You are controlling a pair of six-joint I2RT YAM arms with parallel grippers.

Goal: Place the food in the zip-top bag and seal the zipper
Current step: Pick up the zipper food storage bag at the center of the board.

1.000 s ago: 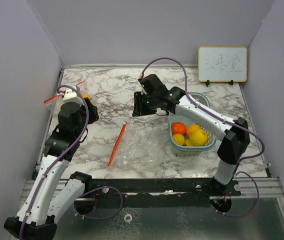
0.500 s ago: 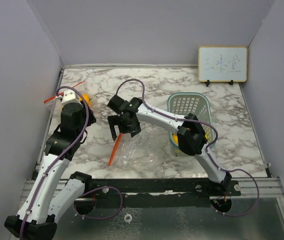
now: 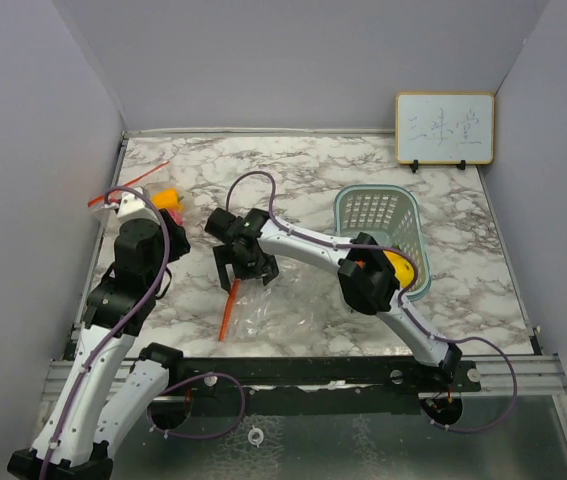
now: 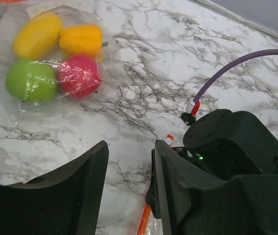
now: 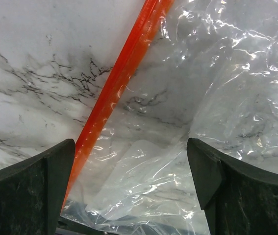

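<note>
An empty clear zip-top bag (image 3: 278, 303) with an orange-red zipper (image 3: 229, 305) lies flat at mid-table. My right gripper (image 3: 243, 272) hangs open just above it; in the right wrist view its fingertips (image 5: 129, 144) straddle the zipper strip (image 5: 121, 73) and the crinkled film (image 5: 217, 83). At the far left, a second clear bag (image 4: 55, 105) holds food: a yellow fruit (image 4: 37, 35), an orange-yellow one (image 4: 81, 40), a green one (image 4: 31, 81) and a red-pink one (image 4: 79, 75). My left gripper (image 4: 129, 147) is open and empty, short of them. More food, including a yellow fruit (image 3: 399, 268), sits in the basket.
The pale green mesh basket (image 3: 375, 212) stands at the right, partly behind my right arm. A small whiteboard (image 3: 444, 128) leans at the back right. Grey walls close in the table on three sides. My right gripper's black body (image 4: 232, 142) is close to my left fingers.
My right arm swung left from the basket and came down over the empty bag's zipper edge, jaws now wide. My left gripper drew back slightly towards the near edge.
</note>
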